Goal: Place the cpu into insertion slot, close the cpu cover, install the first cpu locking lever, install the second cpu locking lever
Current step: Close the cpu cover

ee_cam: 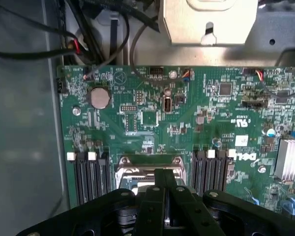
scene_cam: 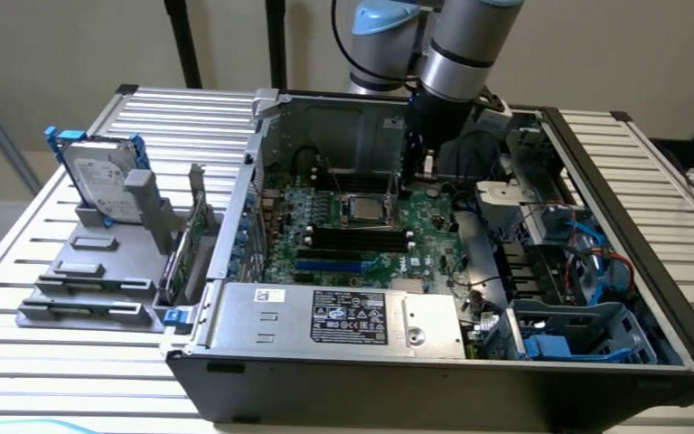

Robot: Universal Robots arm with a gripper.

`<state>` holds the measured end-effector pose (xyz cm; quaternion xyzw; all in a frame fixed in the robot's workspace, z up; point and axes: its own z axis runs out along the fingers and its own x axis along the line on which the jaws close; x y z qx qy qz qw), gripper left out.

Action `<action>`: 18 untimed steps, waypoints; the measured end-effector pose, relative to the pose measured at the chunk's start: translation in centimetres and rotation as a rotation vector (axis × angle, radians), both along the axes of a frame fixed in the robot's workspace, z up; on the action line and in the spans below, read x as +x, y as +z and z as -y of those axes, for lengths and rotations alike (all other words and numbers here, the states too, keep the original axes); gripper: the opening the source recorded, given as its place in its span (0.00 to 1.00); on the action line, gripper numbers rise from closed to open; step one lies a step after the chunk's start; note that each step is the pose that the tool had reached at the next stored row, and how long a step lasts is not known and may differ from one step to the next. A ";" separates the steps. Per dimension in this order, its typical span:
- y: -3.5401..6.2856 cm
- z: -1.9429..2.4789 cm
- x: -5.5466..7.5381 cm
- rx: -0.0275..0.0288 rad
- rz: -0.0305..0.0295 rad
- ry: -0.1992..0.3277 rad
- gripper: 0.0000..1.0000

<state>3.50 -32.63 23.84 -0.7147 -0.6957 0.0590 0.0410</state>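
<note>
The insertion slot [scene_cam: 365, 210] sits in the middle of the green circuit board [scene_cam: 426, 226], a small square with a silvery metal frame. The cpu cover [ee_cam: 148, 165] lies flat over it as a silvery frame plate. A pale patch shows in its cut-out centre; I cannot tell whether that is the cpu. My gripper [scene_cam: 416, 187] hangs low inside the case, just beyond the slot's edge toward the exterior view's right. In the wrist view the black fingers [ee_cam: 160, 196] are pressed together over the near part of the slot, hiding it. Nothing is visible between them.
Long black memory slots [ee_cam: 88, 179] [ee_cam: 214, 172] flank the slot. The large labelled silver box [scene_cam: 341, 318] fills the case front. Black cables [ee_cam: 103, 34] and a metal bracket [ee_cam: 206, 19] lie beyond the board. A grey rack with a hard drive [scene_cam: 100, 185] stands outside, at the exterior view's left.
</note>
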 end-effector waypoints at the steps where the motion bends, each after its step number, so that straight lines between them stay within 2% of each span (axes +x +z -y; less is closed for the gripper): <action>1: 0.00 0.01 -0.3 0.0000 -0.0014 0.000 0.11; 8: 0.00 0.06 -2.5 0.0001 -0.0145 0.000 0.11; 15: -0.06 0.11 -4.0 0.0001 -0.0430 0.000 0.11; 18: -0.18 0.14 -4.9 -0.0001 -0.0527 0.000 0.11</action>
